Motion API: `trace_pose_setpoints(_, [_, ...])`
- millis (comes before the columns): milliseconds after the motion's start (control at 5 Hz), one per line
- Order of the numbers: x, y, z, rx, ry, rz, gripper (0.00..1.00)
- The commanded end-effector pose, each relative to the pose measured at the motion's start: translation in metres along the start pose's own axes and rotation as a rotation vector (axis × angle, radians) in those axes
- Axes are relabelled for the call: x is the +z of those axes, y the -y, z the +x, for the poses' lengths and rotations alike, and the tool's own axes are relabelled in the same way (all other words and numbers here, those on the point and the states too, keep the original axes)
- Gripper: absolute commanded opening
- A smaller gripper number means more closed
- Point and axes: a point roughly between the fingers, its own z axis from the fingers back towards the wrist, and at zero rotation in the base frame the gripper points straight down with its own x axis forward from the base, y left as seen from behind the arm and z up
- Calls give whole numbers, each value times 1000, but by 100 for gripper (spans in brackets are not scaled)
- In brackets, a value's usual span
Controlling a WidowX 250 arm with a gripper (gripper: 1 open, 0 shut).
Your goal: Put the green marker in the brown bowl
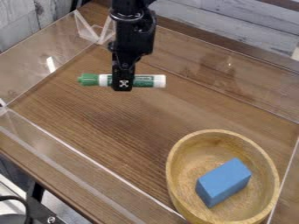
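The jaws [122,82] pinch the marker [121,81] at its middle, holding it level, clear above the wooden surface [105,140]; the bowl [184,149] sits well apart, front right, with a blue block [223,181] inside.

Single camera: high front view, angled down over wooden table [70,131], mid-range.

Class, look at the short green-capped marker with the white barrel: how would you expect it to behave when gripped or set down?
The short green-capped marker with the white barrel probably stays stiff: it hangs level in the jaws, without sagging. Its round barrel looks smooth, so it may slip or pivot. Released on the wooden table, it would likely roll.
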Motion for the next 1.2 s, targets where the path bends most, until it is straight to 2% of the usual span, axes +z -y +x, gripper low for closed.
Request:
trace_pose_setpoints(0, [21,-16,-8,-8,33,78,0])
trace_pose_setpoints(400, [17,-35,-27,-34,29,91,0])
trace_pose_setpoints(600, [14,-41,-32,-56,39,98,0])
trace_pose_setpoints(1000, [8,-49,-33,-91,63,118,0])
